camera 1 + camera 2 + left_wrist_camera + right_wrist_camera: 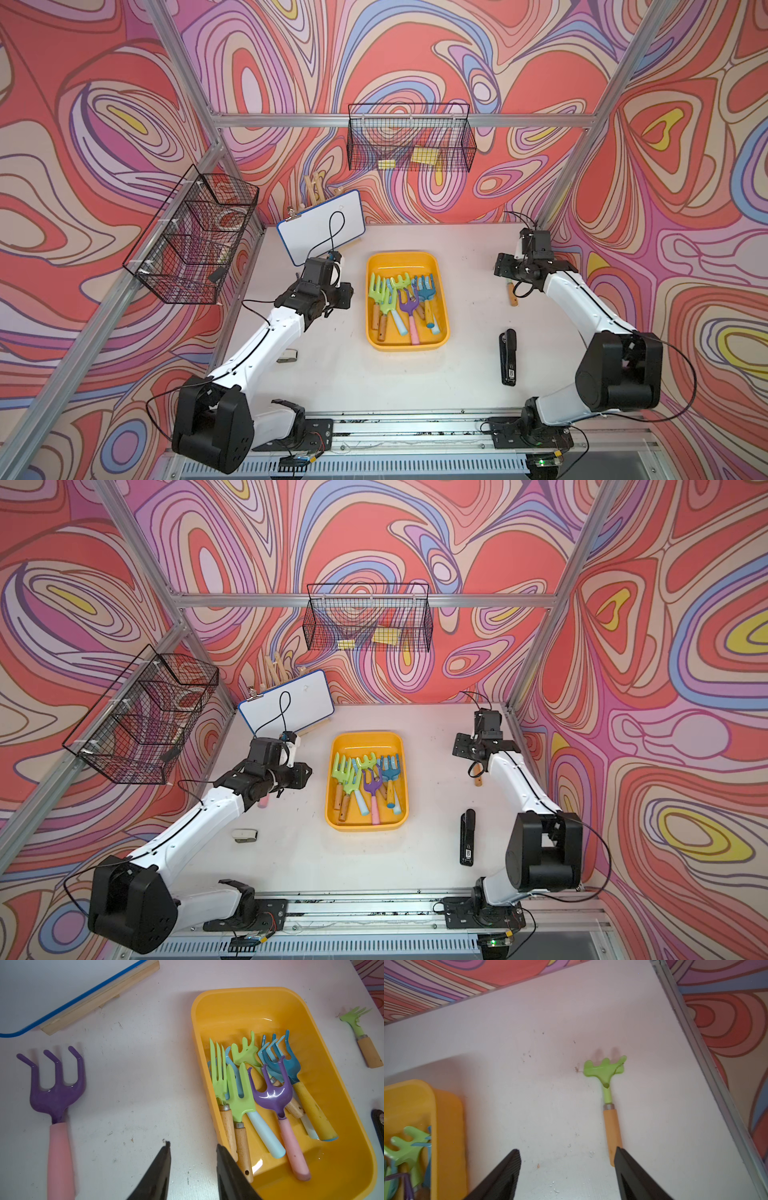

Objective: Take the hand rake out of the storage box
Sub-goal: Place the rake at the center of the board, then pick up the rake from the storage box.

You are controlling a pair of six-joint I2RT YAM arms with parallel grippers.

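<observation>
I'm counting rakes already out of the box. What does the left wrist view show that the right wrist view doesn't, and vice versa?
Only the left wrist view: a pink-handled purple rake on the table, and the whiteboard. Only the right wrist view: the metal rail along the table's edge. Both: the yellow box of rakes, and a green rake with a wooden handle on the table outside it.

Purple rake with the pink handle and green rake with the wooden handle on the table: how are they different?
The purple-headed hand rake has a smooth pink handle; the green-headed hand rake has a bare wooden one. The purple rake lies on the left arm's side of the yellow plastic storage box, the green rake on the right arm's side. Both lie flat on the white table, outside the box.
</observation>
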